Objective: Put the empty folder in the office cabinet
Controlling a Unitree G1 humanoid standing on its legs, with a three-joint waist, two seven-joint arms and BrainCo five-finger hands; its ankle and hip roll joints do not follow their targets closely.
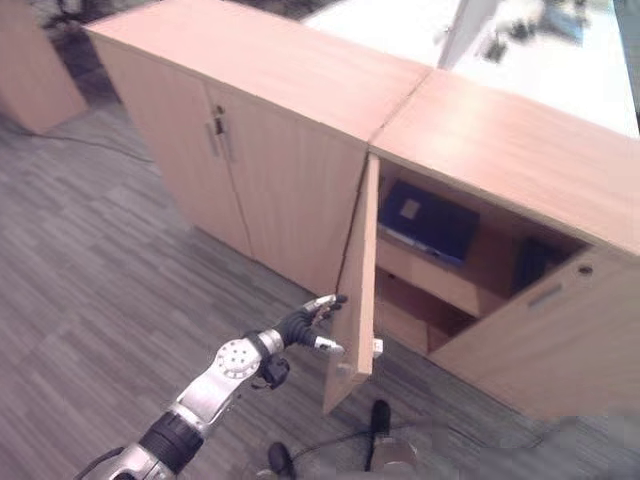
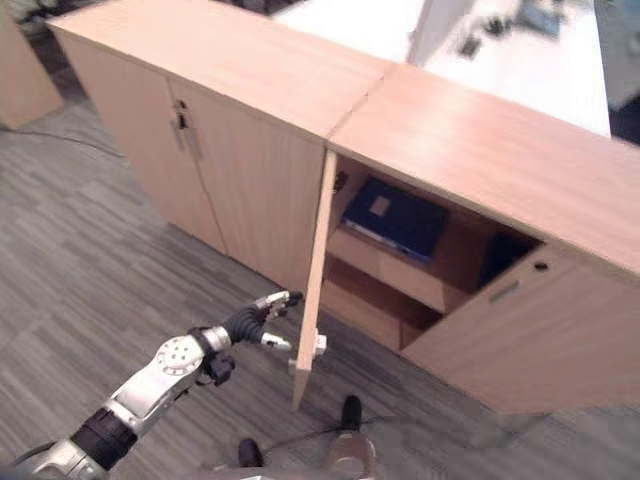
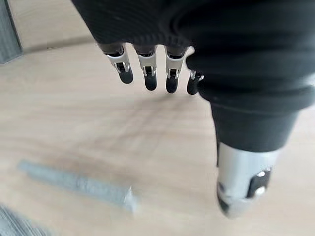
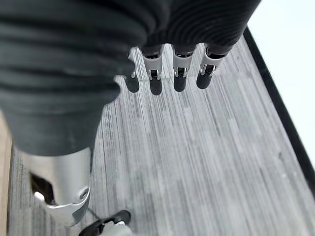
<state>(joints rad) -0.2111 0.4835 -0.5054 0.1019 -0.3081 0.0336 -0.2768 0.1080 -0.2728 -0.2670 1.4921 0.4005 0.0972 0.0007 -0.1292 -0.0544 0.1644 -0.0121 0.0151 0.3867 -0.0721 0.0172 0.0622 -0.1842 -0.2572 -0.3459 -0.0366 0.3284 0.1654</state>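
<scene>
Wood units: we count two low cabinets side by side, the left cabinet (image 1: 240, 150) with both doors closed, the office cabinet (image 1: 500, 200) on the right with only the left door swung open.
Handles: we count two metal pulls (image 1: 215, 135) at the seam of the closed doors, and one handle (image 1: 545, 296) on the right cabinet's closed door (image 1: 550, 340).
Shelves: we see two levels inside the open unit, an upper shelf (image 1: 430, 275) and a lower space beneath it.
Folder: one dark blue folder (image 1: 428, 220) lies flat on the upper shelf, a pale label on its cover.
Other contents: one dark item (image 1: 533, 262) stands at the right end of the same shelf; we cannot tell what it is.
Our left hand: our left hand (image 1: 305, 325) reaches to the outer face of the open left door (image 1: 358, 290), fingers (image 3: 147, 73) straight and relaxed, clasping nothing.
Our right hand: our right hand (image 4: 162, 73) hangs over the grey floor (image 4: 197, 162), fingers loose, empty.
</scene>
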